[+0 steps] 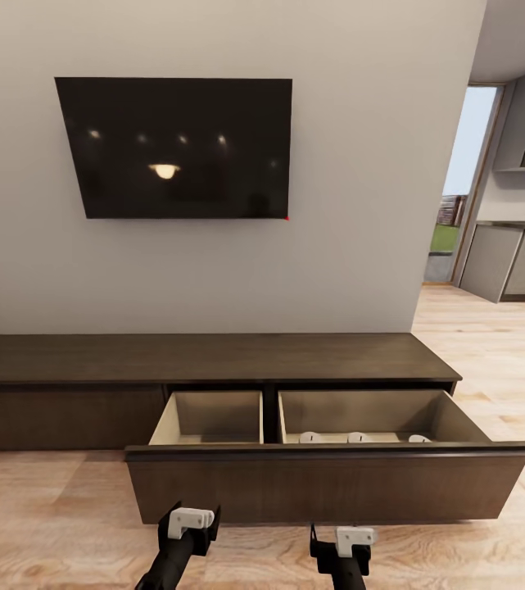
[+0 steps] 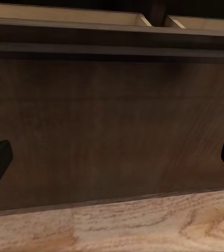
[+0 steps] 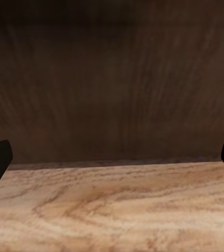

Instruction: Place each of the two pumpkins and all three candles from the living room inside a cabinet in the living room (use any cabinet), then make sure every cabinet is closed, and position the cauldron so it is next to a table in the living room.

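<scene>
The cabinet [image 1: 205,358] runs across the middle of the frame beneath a wall-mounted TV [image 1: 176,147], its wide drawer [image 1: 328,483] pulled out over the wooden floor [image 1: 491,344]. Three candles [image 1: 358,437] sit in a row low in the drawer's right-hand compartment, only their tops visible above the front; the left compartment looks bare. At the bottom edge, the left gripper [image 1: 188,524] and right gripper [image 1: 346,542] hang just before the drawer front, both with fingers spread wide and holding nothing.

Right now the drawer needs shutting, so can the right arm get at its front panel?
Probably yes. The right gripper hangs low, jaws open, just before the drawer front, with bare wooden floor between them. The candles sit inside, clear of it.
</scene>
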`<state>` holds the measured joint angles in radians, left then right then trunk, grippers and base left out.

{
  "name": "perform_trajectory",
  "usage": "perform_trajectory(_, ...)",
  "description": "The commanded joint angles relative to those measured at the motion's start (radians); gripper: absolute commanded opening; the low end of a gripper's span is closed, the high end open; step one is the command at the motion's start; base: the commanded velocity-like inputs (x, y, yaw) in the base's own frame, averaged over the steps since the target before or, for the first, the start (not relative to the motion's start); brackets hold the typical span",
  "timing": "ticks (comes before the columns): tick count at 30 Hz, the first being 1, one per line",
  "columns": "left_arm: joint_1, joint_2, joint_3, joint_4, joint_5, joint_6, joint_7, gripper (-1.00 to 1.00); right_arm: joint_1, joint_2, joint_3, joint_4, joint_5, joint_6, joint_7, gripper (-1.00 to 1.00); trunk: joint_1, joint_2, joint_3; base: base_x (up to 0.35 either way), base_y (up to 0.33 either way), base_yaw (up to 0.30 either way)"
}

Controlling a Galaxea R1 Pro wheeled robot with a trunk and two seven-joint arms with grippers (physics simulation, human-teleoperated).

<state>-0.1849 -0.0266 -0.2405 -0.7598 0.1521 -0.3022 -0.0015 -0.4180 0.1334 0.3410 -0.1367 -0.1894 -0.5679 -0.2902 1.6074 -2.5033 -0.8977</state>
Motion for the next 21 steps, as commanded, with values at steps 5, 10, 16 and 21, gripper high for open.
perform_trajectory(5,-0.001,0.001,-0.004,0.001,0.010,-0.004,0.000,1.00,-0.001,0.000,0.009,0.000,-0.008,-0.003,-0.004,1.00,0.000,0.000,-0.001,0.043,0.000,0.000)
perform_trajectory(10,-0.001,0.001,-0.005,0.000,0.010,-0.004,0.001,1.00,-0.001,0.001,0.009,0.000,-0.007,-0.003,-0.004,1.00,0.000,0.000,-0.001,0.057,0.000,0.000)
perform_trajectory(16,0.000,0.000,-0.005,0.000,0.010,-0.004,0.003,1.00,-0.001,0.001,0.009,-0.002,-0.007,-0.003,-0.004,1.00,0.000,0.000,-0.001,0.066,0.000,0.000)
perform_trajectory(21,0.001,0.000,-0.006,0.000,0.009,-0.005,0.005,1.00,-0.002,0.001,0.009,-0.010,-0.008,0.001,-0.004,1.00,0.000,0.000,-0.001,0.013,0.000,0.000)
